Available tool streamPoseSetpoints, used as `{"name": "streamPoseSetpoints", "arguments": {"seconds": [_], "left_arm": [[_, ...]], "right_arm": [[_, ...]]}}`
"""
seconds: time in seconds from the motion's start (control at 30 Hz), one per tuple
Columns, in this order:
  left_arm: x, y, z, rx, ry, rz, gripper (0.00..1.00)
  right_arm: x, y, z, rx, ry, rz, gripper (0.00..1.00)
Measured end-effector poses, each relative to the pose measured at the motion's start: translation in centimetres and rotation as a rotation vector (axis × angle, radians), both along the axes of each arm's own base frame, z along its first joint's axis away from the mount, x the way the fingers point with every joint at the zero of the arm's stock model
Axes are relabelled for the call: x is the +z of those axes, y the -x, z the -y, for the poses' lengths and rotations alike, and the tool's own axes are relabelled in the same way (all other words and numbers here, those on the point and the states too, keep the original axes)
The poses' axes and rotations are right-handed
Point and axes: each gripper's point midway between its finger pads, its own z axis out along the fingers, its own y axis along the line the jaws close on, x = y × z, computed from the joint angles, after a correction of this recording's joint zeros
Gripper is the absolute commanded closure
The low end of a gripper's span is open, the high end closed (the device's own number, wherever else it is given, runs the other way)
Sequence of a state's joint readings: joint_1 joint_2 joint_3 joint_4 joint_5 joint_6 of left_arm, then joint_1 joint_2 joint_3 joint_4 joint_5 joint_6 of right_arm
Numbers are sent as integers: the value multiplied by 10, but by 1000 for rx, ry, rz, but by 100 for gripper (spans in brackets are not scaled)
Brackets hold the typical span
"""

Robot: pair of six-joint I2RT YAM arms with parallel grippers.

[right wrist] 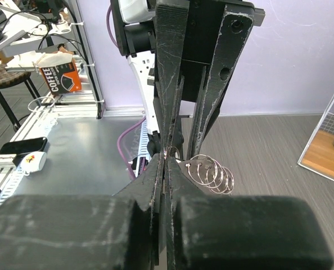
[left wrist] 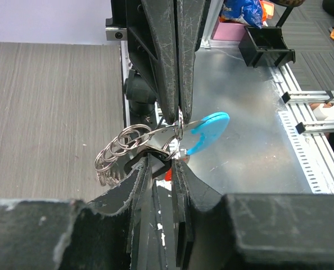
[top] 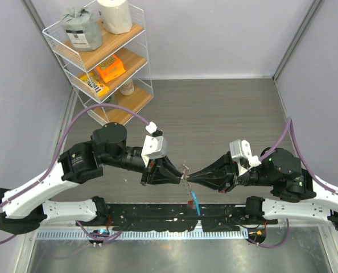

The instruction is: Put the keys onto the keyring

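Observation:
My two grippers meet tip to tip above the near middle of the table. My left gripper (top: 179, 176) (left wrist: 160, 160) is closing on the keys (left wrist: 156, 151), a dark flat stack with several small silvery rings (left wrist: 117, 151) (right wrist: 213, 171) fanned out to one side. My right gripper (top: 190, 178) (right wrist: 166, 156) is shut on the thin wire of the keyring (left wrist: 179, 125). The keyring's blue tag (top: 195, 203) (left wrist: 209, 129) hangs below the tips. Its red tag (left wrist: 168, 175) shows just behind my left fingers. The keys' teeth are hidden.
A white wire shelf rack (top: 136, 34) with boxes and rolls stands at the back left. Grey walls close in the left, right and back. A metal rail and tray (top: 169, 250) run along the near edge behind the arm bases.

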State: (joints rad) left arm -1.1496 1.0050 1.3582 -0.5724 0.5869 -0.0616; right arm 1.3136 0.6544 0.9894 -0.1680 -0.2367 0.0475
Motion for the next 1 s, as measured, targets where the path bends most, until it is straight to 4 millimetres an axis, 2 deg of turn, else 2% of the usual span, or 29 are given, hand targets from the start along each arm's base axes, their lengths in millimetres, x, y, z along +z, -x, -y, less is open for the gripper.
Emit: {"name": "streamPoseSetpoints", "arguments": {"seconds": [0.5, 1.0], "left_arm": [[3, 2, 2, -10, 12, -15, 83], [4, 4, 5, -20, 12, -33, 85]], "right_arm": [[5, -1, -3, -4, -44, -4, 94], [8, -8, -3, -43, -262, 22, 94]]}}
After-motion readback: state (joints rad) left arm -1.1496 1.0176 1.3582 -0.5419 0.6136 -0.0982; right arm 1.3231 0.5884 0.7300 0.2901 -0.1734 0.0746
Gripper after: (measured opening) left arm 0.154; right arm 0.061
